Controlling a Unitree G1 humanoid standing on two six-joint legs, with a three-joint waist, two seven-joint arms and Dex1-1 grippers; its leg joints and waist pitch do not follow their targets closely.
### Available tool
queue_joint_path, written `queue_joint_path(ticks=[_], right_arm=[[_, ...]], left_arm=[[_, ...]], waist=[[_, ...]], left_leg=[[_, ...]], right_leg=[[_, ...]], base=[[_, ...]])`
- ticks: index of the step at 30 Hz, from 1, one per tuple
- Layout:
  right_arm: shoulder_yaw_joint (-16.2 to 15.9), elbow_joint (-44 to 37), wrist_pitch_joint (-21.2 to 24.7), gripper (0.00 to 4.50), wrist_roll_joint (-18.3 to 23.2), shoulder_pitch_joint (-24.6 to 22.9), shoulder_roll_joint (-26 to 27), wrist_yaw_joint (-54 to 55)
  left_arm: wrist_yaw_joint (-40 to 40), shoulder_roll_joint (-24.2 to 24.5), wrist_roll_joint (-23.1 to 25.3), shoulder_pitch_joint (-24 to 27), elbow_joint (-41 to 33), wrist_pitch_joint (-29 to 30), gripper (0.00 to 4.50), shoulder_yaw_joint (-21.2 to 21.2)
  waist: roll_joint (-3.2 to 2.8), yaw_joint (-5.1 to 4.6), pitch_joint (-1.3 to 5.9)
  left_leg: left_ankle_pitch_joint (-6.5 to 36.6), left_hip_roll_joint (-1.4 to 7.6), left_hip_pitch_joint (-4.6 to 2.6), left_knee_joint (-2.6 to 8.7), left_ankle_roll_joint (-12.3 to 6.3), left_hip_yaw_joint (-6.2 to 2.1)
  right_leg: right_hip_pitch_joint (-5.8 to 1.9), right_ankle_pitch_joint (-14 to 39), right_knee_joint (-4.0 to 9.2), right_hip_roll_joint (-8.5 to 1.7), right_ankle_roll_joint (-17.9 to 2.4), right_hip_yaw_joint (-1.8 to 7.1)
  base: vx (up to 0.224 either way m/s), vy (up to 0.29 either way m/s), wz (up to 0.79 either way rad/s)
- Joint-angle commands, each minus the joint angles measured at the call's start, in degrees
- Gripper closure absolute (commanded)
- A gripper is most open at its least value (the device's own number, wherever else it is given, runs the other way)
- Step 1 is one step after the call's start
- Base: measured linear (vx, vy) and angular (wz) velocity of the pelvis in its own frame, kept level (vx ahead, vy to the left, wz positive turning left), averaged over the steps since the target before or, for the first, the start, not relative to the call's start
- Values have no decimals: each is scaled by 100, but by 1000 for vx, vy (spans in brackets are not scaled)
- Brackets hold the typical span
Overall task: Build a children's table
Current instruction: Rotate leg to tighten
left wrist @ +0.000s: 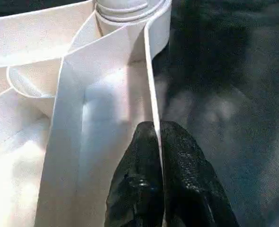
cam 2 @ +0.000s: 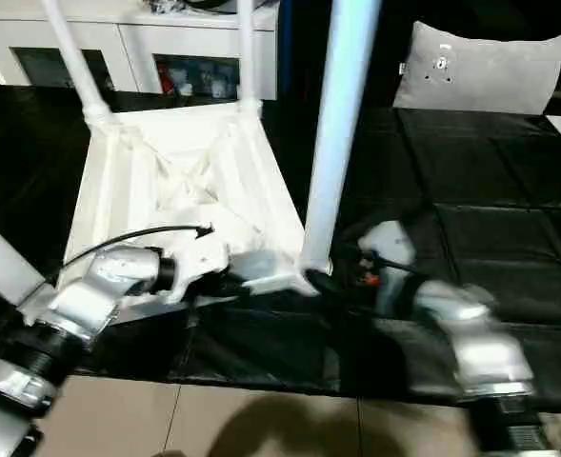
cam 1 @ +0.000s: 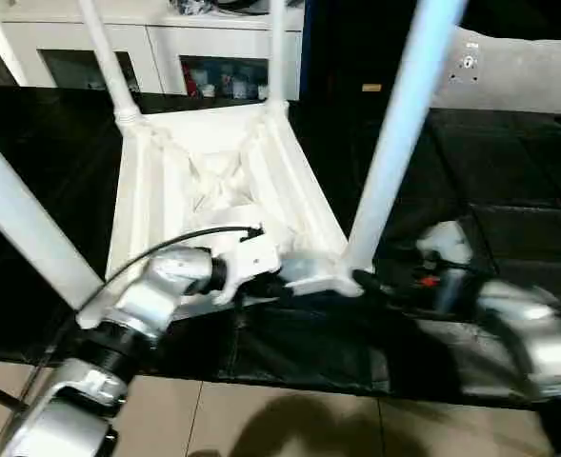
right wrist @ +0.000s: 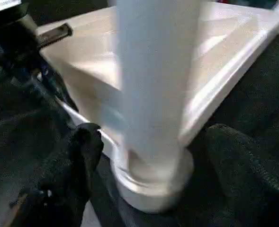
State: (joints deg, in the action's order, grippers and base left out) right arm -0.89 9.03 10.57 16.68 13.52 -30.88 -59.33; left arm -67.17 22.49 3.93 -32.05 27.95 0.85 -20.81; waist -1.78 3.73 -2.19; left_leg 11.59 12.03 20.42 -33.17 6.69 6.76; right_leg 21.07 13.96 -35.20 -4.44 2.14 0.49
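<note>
The children's table lies upside down on a black mat, its ribbed white top (cam 1: 204, 181) facing up. White legs stand in the corner sockets: two at the far corners (cam 1: 109, 57) (cam 1: 276, 48), one at the near left (cam 1: 23, 228), one at the near right (cam 1: 399, 133). My left gripper (left wrist: 154, 137) is shut on the thin near rim of the top, close to the near right socket (left wrist: 130, 9). My right gripper (right wrist: 153, 156) is open. One finger (right wrist: 80, 156) and the other (right wrist: 243, 161) flank the foot of the near right leg (right wrist: 153, 71) without gripping it.
A white cabinet with glass doors (cam 1: 166, 48) stands behind the table. A grey cushion (cam 2: 480, 67) lies at the back right on the black mat (cam 1: 509, 190). Beige floor tiles (cam 1: 290, 419) run along the mat's near edge. A black cable (cam 1: 166, 248) arcs over my left wrist.
</note>
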Motion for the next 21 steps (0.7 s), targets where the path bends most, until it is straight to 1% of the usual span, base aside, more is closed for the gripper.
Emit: queue_joint_path(ticks=[1, 2, 3, 4, 5, 6, 7, 8, 9, 10, 11, 12, 13, 14, 15, 17, 18, 19, 20, 21], right_arm=[[-169, -162, -146, 66, 175, -30, -210, -767], [-206, -165, -148, 83, 202, -20, -276, -951], [-206, -165, -148, 93, 202, -20, -276, -951], [-258, -110, -189, 102, 193, 23, -318, -1104], [-332, -33, -244, 105, 150, 83, -347, -1227], [-425, 58, -300, 114, 99, 164, -363, -1345], [-528, 122, -318, 139, 74, 242, -363, -1452], [-563, 138, -319, 139, 75, 270, -362, -1492], [-563, 138, -319, 146, 75, 270, -362, -1492], [-654, 167, -309, 151, 75, 314, -350, -1589], [-709, 190, -304, 159, 80, 336, -336, -1662], [-722, 201, -308, 171, 79, 339, -330, -1681], [-778, 249, -318, 183, 76, 351, -307, -1762], [-795, 263, -320, 183, 75, 353, -301, -1787], [-826, 279, -307, 189, 81, 351, -293, -1861], [-866, 285, -280, 204, 123, 351, -299, -1997], [-890, 276, -249, 220, 156, 350, -309, -2072], [-901, 272, -235, 229, 172, 350, -314, -2103], [-905, 271, -229, 229, 178, 350, -316, -2116], [-931, 272, -232, 239, 183, 329, -316, -2140]], left_arm=[[-685, 19, -143, -10, 13, -430, 450, -235], [-819, 29, -200, -21, 19, -508, 450, -237], [-819, 29, -200, -21, 19, -508, 450, -237], [-955, 76, -181, -40, 43, -573, 450, -302], [-1095, 150, -119, -57, 61, -673, 450, -405], [-1241, 225, -49, -76, 83, -783, 450, -519], [-1366, 261, -26, -90, 97, -876, 450, -593], [-1403, 259, -34, -98, 97, -886, 450, -605], [-1403, 259, -34, -98, 97, -886, 450, -605], [-1483, 267, -51, -107, 72, -927, 450, -641], [-1524, 275, -59, -110, 54, -949, 450, -661], [-1532, 274, -61, -109, 54, -957, 450, -662], [-1562, 267, -72, -103, 51, -982, 450, -665], [-1570, 264, -77, -101, 49, -985, 450, -664], [-1609, 259, -98, -96, 26, -967, 450, -651], [-1716, 250, -171, -88, -22, -949, 450, -639], [-1755, 252, -197, -85, -38, -942, 450, -642], [-1769, 254, -207, -84, -43, -941, 450, -645], [-1774, 254, -211, -84, -44, -941, 450, -646], [-1761, 254, -221, -59, -53, -923, 450, -639]], waist=[[69, -3, 343], [46, 17, 347], [43, 20, 350], [32, 38, 354], [19, 48, 355], [25, 72, 351], [27, 98, 358], [18, 115, 357], [48, 127, 358], [68, 147, 353], [49, 161, 355], [47, 165, 356], [77, 170, 363], [67, 171, 367], [39, 176, 371], [58, 176, 381], [61, 178, 385], [79, 194, 390], [81, 195, 392], [22, 210, 395]], left_leg=[[192, -97, 22, 277, -436, 206], [233, -83, 15, 271, -516, 207], [186, -76, 19, 266, -543, 210], [107, -65, 11, 258, -591, 211], [89, -56, 8, 257, -603, 207], [88, -46, 3, 253, -627, 214], [85, -42, 5, 247, -631, 207], [79, -39, -3, 251, -628, 212], [82, -32, -11, 246, -636, 217], [94, -29, -18, 242, -663, 230], [95, -28, -6, 245, -676, 225], [94, -23, -7, 247, -674, 225], [63, -25, -6, 239, -689, 226], [43, -26, -4, 236, -701, 226], [1, -27, -4, 228, -718, 224], [-61, -28, 2, 213, -767, 231], [-110, -33, 9, 207, -786, 233], [-200, -30, 15, 194, -866, 238], [-222, -31, 14, 188, -891, 241], [-247, -29, 19, 179, -922, 228]], right_leg=[[-334, -1679, 266, -50, -1577, 10], [-330, -1639, 261, -61, -1650, 4], [-327, -1679, 249, -63, -1676, 4], [-306, -1736, 237, -63, -1721, -7], [-301, -1743, 232, -70, -1742, -9], [-287, -1710, 231, -72, -1768, -13], [-287, -1651, 215, -81, -1795, -22], [-278, -1620, 219, -80, -1793, -24], [-273, -1604, 205, -81, -1817, -24], [-263, -1577, 213, -87, -1828, -23], [-267, -1524, 208, -102, -1831, -29], [-262, -1504, 209, -107, -1825, -29], [-263, -1514, 198, -105, -1837, -33], [-262, -1528, 195, -110, -1844, -36], [-252, -1561, 190, -117, -1863, -43], [-259, -1664, 182, -115, -1896, -51], [-264, -1717, 175, -115, -1902, -53], [-262, -1809, 159, -123, -1931, -65], [-259, -1828, 158, -123, -1938, -67], [-252, -1829, 146, -133, -1952, -81]], base=[[0, 0, 0], [0, 0, 0], [0, 0, 0], [0, 0, 0], [0, 0, 0], [0, 0, 0], [0, 0, 0], [0, 0, 0], [0, 0, 0], [0, 0, 0], [0, 0, 0], [0, 0, 0], [0, 0, 0], [0, 0, 0], [0, 0, 0], [0, 0, 0], [0, 0, 0], [0, 0, 0], [0, 0, 0], [0, 0, 0]])
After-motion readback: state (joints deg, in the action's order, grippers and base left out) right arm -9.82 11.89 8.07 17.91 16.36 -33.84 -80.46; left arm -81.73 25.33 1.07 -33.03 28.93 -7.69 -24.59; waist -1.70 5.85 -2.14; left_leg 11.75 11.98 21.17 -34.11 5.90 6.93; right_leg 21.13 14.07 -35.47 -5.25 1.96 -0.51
